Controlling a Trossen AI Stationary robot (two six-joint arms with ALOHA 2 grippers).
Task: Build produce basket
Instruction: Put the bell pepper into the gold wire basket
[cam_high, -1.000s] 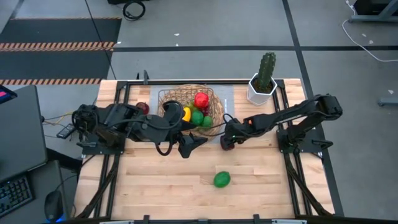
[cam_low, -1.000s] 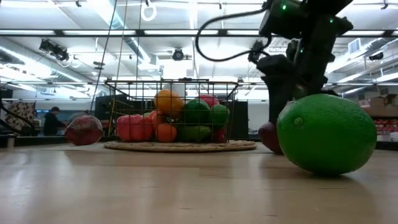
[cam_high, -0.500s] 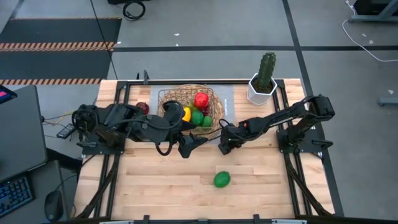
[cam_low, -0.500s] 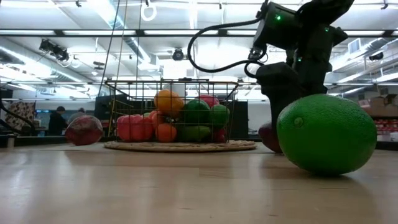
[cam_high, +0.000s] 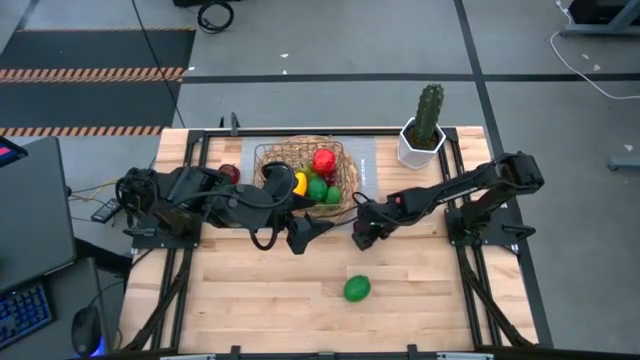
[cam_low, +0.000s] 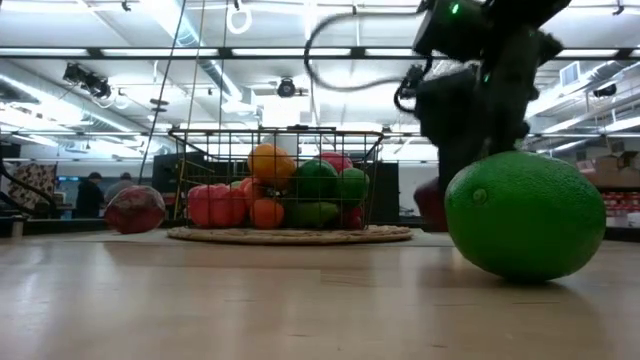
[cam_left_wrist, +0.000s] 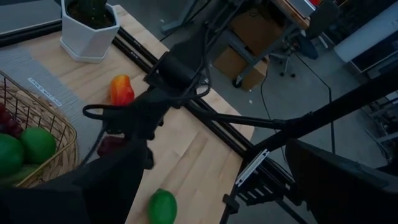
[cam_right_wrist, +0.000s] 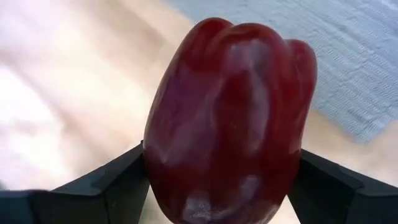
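Right claw (cam_right_wrist: 217, 186) closed on dark red pepper (cam_right_wrist: 227, 118), lifting it from tabletop (cam_high: 300, 300) just beside basket (cam_high: 300, 160).
Fingers either side of pepper, in contact. Glossy skin could squirt out of an off-centre pinch, rolling toward lime (cam_high: 357, 288). Left claw (cam_high: 312, 228) spread, idle in front of basket. Against earlier frame: right claw narrower, shifted slightly toward lime.
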